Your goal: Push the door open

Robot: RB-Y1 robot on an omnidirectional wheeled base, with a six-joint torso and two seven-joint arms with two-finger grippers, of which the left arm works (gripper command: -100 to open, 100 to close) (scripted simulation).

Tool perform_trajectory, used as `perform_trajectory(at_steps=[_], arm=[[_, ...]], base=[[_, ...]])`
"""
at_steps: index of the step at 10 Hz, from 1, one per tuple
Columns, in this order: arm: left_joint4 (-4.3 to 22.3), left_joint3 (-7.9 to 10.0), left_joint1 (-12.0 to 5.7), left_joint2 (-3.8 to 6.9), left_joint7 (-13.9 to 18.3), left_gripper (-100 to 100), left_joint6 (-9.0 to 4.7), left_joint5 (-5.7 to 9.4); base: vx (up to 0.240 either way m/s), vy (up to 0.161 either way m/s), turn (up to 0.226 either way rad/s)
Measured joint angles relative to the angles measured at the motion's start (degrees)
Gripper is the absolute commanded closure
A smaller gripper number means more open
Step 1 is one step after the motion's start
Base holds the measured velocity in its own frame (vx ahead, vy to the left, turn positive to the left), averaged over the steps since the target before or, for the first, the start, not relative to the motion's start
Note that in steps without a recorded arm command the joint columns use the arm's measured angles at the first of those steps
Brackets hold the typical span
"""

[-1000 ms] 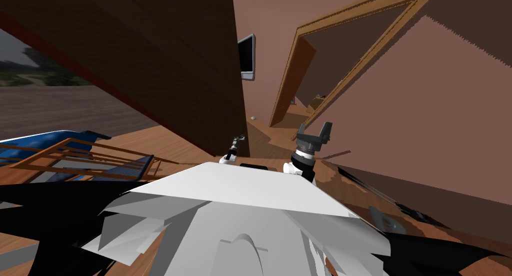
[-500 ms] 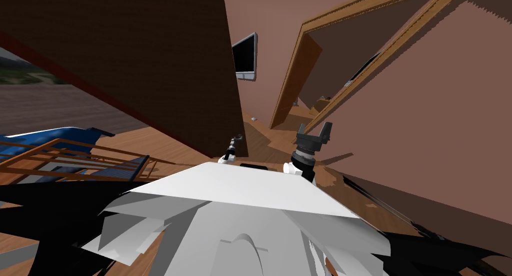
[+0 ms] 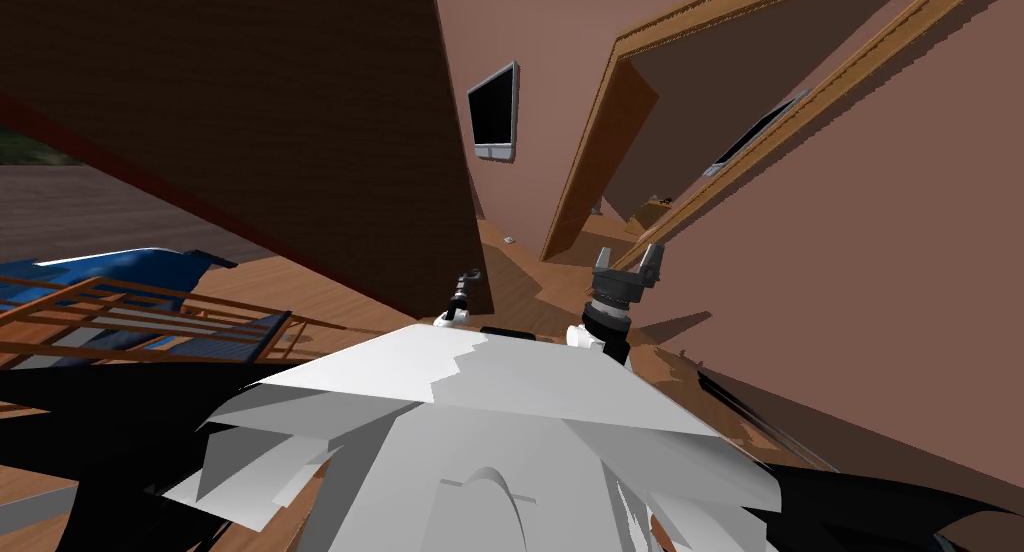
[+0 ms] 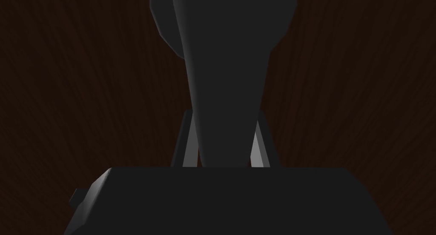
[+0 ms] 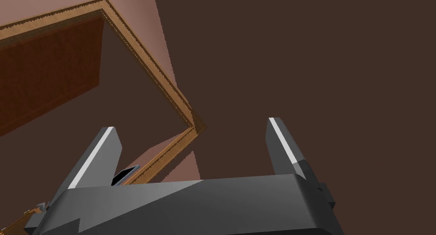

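The door (image 3: pixel 300 126) is a tall dark brown panel on my left, with its free edge just ahead of me. In the head view my left gripper (image 3: pixel 463 280) sits low at that edge. In the left wrist view the left gripper (image 4: pixel 223 143) is shut on a dark door handle (image 4: pixel 225 66), and its fingers (image 4: pixel 256 149) press the handle's sides against the dark wood (image 4: pixel 64 83). My right gripper (image 3: pixel 626 262) is raised in front of the right wall, open with nothing between its fingers (image 5: pixel 281 143).
A black screen (image 3: pixel 493 111) hangs on the pinkish wall past the door's edge. A second wood-framed doorway (image 3: pixel 590 156) with a brown door leaf (image 5: pixel 47 75) opens further ahead. A brown wall (image 3: pixel 860 276) runs close on my right. Wooden railings over something blue (image 3: pixel 150 321) lie at left.
The door's free edge has swung further left and away, with my left gripper following it. More of the wall screen and far doorway now show. The view has shifted slightly.
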Motion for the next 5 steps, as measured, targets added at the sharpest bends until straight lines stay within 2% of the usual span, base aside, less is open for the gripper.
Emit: perform_trajectory(at_steps=[2,4,5], arm=[[0.24,1.24,-0.03,0.09,-0.42,100,-0.04,0.64],[0.91,2.16,-0.26,0.2,-0.58,100,-0.56,1.13],[0.23,2.44,0.11,0.03,-0.72,100,-0.29,1.27]], base=[[0.177,-0.078,0.053],[0.159,-0.032,0.031],[0.07,-0.006,0.033]])
